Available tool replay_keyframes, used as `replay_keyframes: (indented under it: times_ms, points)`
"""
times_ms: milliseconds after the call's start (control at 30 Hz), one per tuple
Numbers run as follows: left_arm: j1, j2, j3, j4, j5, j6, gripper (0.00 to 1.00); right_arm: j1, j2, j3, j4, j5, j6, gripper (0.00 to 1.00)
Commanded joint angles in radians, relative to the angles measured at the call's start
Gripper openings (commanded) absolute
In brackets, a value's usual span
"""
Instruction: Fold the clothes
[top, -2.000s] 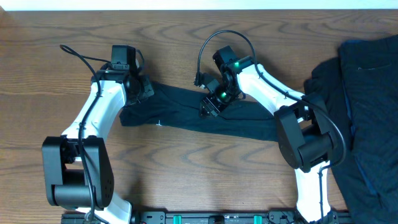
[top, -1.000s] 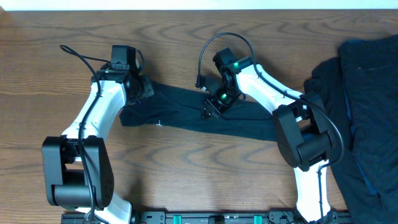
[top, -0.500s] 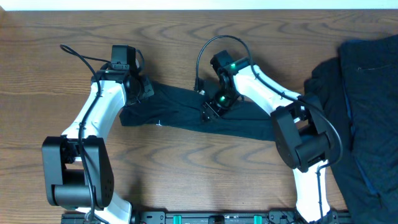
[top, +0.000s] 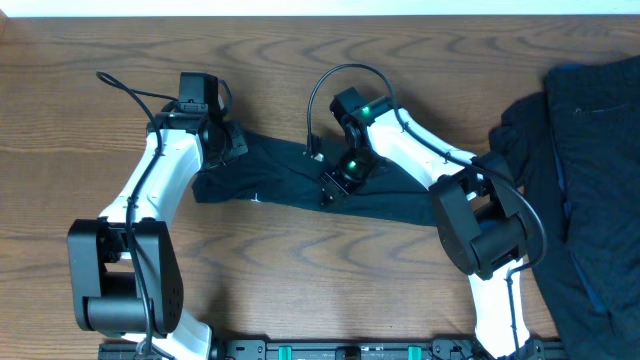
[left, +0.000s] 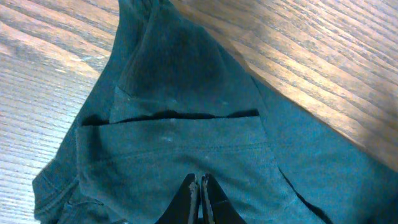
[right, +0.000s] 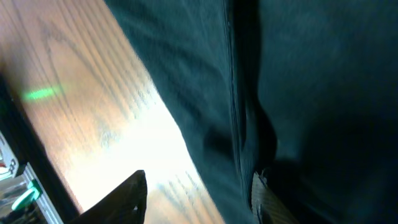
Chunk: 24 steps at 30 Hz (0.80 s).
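Observation:
One of the clothes, a dark navy garment (top: 300, 180), lies stretched in a band across the middle of the table. My left gripper (top: 234, 146) is at its upper left end. In the left wrist view its fingers (left: 200, 186) are pressed together and shut above the fabric (left: 180, 74). My right gripper (top: 331, 186) is open over the garment's near edge. In the right wrist view one finger (right: 127, 193) is over bare wood and the other finger (right: 268, 200) is on the cloth (right: 298, 81), with the hem between them.
A heap of more dark clothes (top: 585, 150) covers the table's right side and reaches its front edge. The right arm's cable (top: 325, 85) loops above the garment. Bare wood table (top: 300, 280) lies in front of the garment.
My right gripper has slid a little toward the front over the garment, still open. The left arm and the garment's left end have not moved.

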Motion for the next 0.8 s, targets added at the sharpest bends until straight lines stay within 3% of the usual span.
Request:
replay_keyframes:
  times_ms: [0, 433, 600, 767]
  points:
    - [-0.002, 0.003, -0.005, -0.004, -0.005, 0.021, 0.06, 0.016, 0.009, 0.018, -0.012, -0.016, 0.002, 0.53]
    - [-0.006, 0.003, -0.005, -0.014, 0.018, 0.019, 0.06, 0.034, 0.009, 0.018, -0.017, 0.015, 0.03, 0.57]
    - [-0.024, 0.004, -0.005, -0.007, 0.067, 0.016, 0.06, 0.035, 0.009, 0.018, -0.026, 0.015, 0.037, 0.66]
    - [-0.058, 0.018, -0.005, 0.016, 0.076, 0.008, 0.06, 0.034, 0.009, 0.018, -0.026, 0.015, 0.037, 0.68]
